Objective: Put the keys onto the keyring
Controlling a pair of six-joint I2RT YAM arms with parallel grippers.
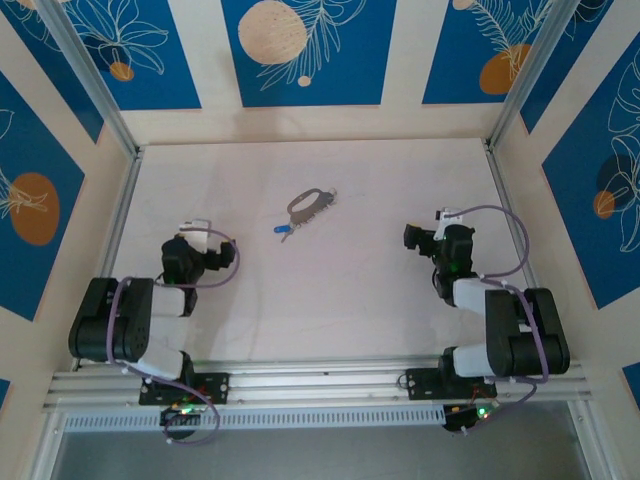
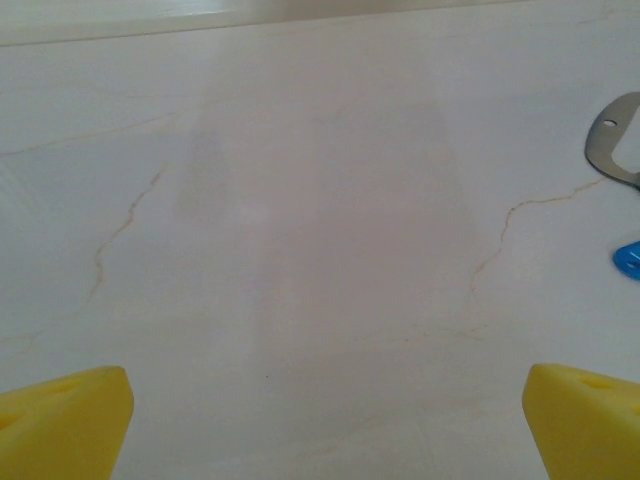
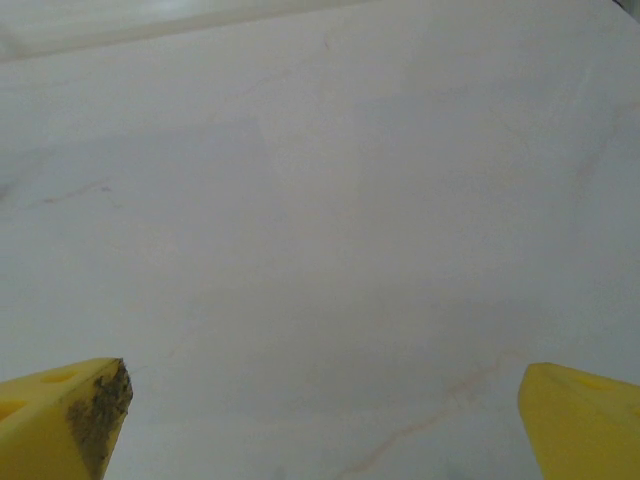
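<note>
Top external: key at 7 o'clock of keyring (not threaded). Left gripper, right gripper: spread wide, empty. Step: approach; next likely needs a fine pinch.

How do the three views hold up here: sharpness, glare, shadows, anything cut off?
Top external: even light, no glare; keyring and blue key small but distinct. Left wrist: soft, a faint shadow band down the table, keyring and key cut by the right edge, yellow fingertips blurred. Right wrist: hazy, low contrast, dark grime on one fingertip.

Blue key beside grey keyring
</note>
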